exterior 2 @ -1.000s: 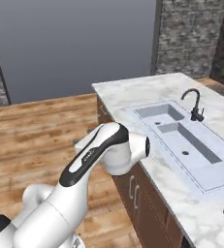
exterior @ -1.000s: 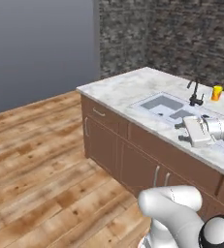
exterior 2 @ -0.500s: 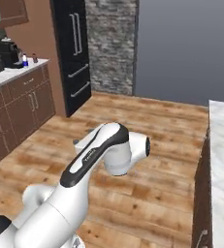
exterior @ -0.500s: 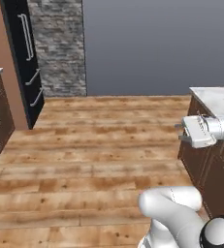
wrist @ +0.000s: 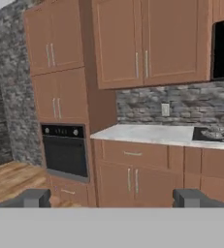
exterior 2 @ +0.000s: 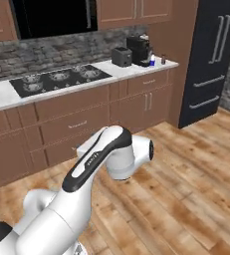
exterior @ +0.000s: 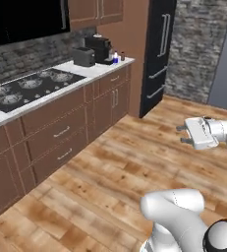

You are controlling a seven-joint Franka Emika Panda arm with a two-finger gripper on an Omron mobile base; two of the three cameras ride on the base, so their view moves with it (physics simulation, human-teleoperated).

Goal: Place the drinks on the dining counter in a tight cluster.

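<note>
Well ahead of the wide-set jaws a counter (wrist: 152, 134) runs along the wall over drawers, with a built-in oven (wrist: 65, 150) to their left, a cooktop (wrist: 215, 134) to their right and wall cabinets (wrist: 147, 41) above.

Both base cams look fwd/down from behind the arm, sharing the stove counter (exterior: 80, 74) (toaster end); hand cam faces wall cabinets (wrist: 147, 43) level, farther off.

Wood floor (exterior: 110, 162), brown cabinets (exterior 2: 86, 119), stone backsplash (exterior 2: 52, 50), black fridge (exterior 2: 213, 60), marble counter (exterior: 93, 69).
</note>
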